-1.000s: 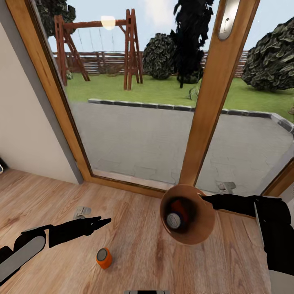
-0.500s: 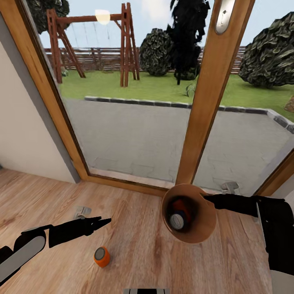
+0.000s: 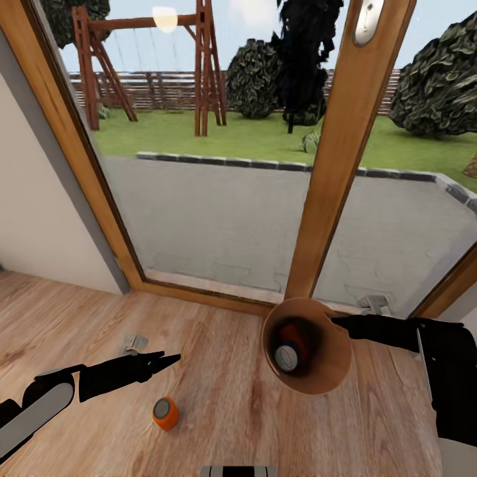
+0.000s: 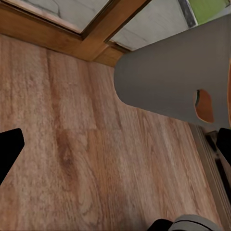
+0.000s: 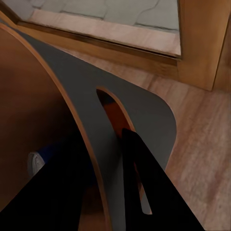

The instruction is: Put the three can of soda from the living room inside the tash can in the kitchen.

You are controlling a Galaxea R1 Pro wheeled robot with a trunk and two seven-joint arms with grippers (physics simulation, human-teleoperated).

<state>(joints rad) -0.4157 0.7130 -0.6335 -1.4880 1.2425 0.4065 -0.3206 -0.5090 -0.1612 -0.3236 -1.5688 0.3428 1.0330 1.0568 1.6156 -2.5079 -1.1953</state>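
Note:
My right gripper (image 3: 338, 322) is shut on the rim of the brown copper tash can (image 3: 331, 361), holding it off the wood floor, tilted with its mouth facing me. In its dark inside lie an orange can (image 3: 292, 334) and a blue can (image 3: 286, 358) with a grey top. In the right wrist view the fingers (image 5: 144, 178) straddle the bin's wall (image 5: 29, 96), and the blue can (image 5: 41, 161) shows inside. The other orange can (image 3: 165, 413) lies on the floor. My left gripper (image 3: 169, 360) hangs just above and beyond it, open and holding nothing. The bin's grey outer side (image 4: 168, 72) shows in the left wrist view.
The wood-framed glass door (image 3: 328, 185) stands right behind the bin, with a patio and garden outside. A pale wall (image 3: 40, 218) closes the left side. Small grey metal fittings (image 3: 134, 343) sit on the plank floor by the left gripper and at the door's foot (image 3: 374, 303).
The head view has shifted a little, so the door and the floor can sit slightly differently in the picture. Both arms and the bin keep their poses.

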